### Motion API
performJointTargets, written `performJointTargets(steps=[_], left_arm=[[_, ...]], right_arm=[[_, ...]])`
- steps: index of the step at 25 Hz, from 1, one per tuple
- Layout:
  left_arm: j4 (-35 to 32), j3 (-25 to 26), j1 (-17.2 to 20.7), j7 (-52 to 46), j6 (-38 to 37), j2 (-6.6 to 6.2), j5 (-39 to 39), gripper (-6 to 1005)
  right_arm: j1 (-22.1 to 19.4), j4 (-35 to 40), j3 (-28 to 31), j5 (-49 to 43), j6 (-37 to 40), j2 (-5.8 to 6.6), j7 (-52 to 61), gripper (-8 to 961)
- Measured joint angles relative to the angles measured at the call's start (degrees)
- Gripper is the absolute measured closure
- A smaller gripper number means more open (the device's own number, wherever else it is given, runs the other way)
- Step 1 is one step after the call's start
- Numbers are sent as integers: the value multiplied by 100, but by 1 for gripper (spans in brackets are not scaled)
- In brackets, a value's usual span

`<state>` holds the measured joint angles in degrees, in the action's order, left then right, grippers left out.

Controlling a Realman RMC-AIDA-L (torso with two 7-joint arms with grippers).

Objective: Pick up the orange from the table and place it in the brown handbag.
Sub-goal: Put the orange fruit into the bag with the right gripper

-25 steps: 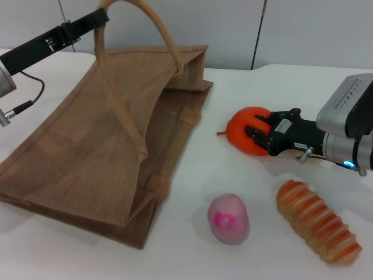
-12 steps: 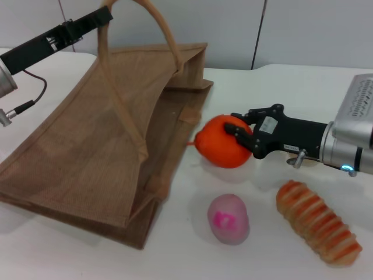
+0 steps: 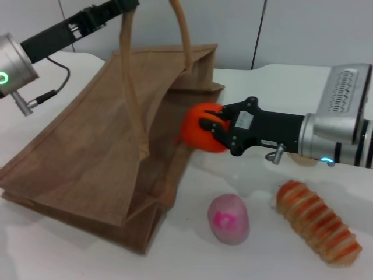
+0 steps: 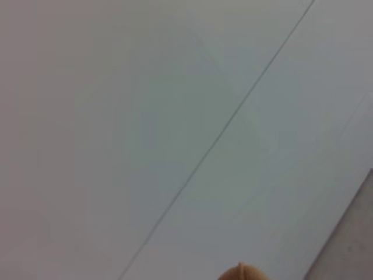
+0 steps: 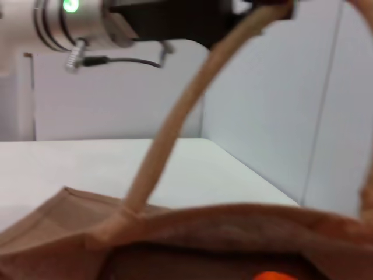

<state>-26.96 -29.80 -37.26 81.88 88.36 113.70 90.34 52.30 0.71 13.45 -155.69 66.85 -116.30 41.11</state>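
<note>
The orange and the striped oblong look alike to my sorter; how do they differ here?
The orange is smooth, round and plain orange-red; the striped oblong is ridged, long and banded orange and cream. The orange is held off the table by the right gripper at the handbag mouth; the oblong lies on the table. Both are orange-toned.

The white worktop [image 3: 280,81] carries the brown handbag [image 3: 87,157] on its left, a pink ball [image 3: 228,219] nearer the front, and a striped oblong bread [image 3: 317,221] beside it.

Pink ball [image 3: 228,218] on white table [image 3: 262,256], near front; striped oblong [image 3: 317,221] just beside, rightward.
</note>
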Motion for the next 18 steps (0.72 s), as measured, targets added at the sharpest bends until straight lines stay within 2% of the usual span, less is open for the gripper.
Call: performJointTargets(steps=[9, 18], left_arm=[[107, -8, -232, -26, 268, 38, -9, 877], [252, -5, -457, -120, 797, 94, -13, 877]], right_arm=[[235, -429, -208, -21, -120, 0, -200, 855], [437, -925, -286, -41, -960, -13, -342, 894]])
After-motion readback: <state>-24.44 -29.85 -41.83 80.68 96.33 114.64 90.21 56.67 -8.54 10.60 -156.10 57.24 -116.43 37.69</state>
